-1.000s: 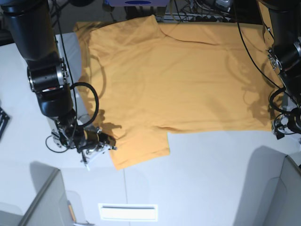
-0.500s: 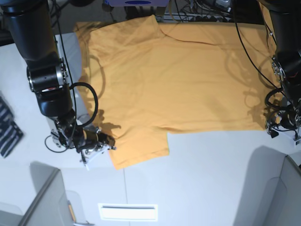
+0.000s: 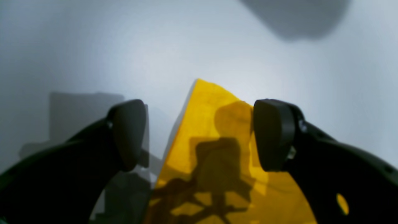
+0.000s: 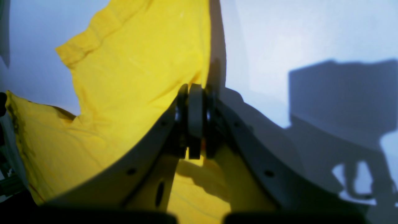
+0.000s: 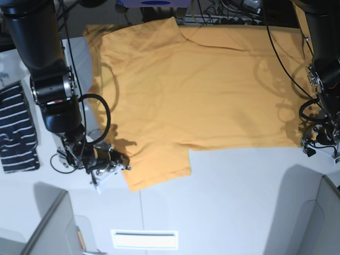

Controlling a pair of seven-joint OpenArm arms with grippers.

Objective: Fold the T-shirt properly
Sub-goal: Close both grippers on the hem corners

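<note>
The orange-yellow T-shirt (image 5: pixel 202 90) lies spread flat on the white table (image 5: pixel 239 191), one sleeve pointing to the near left. My right gripper (image 5: pixel 121 166) is at that sleeve's corner, and the right wrist view shows it (image 4: pixel 194 121) shut on the edge of the T-shirt (image 4: pixel 130 77). My left gripper (image 5: pixel 320 144) hangs over the hem corner at the right edge. In the left wrist view it (image 3: pixel 200 135) stands open, with the T-shirt's corner (image 3: pixel 206 102) lying between the two black fingertips (image 3: pixel 129 133), unpinched.
A navy garment with white stripes (image 5: pixel 18 130) lies at the table's left edge, beside the right arm. Grey partitions stand at the near left (image 5: pixel 48 228) and near right (image 5: pixel 319 212). A white strip (image 5: pixel 144 239) sits at the front. Cables (image 5: pixel 223 10) run along the back.
The left arm came down toward the hem corner, and is still moving. The striped garment has come into view and moved further onto the table at the left. The right gripper has not moved.
</note>
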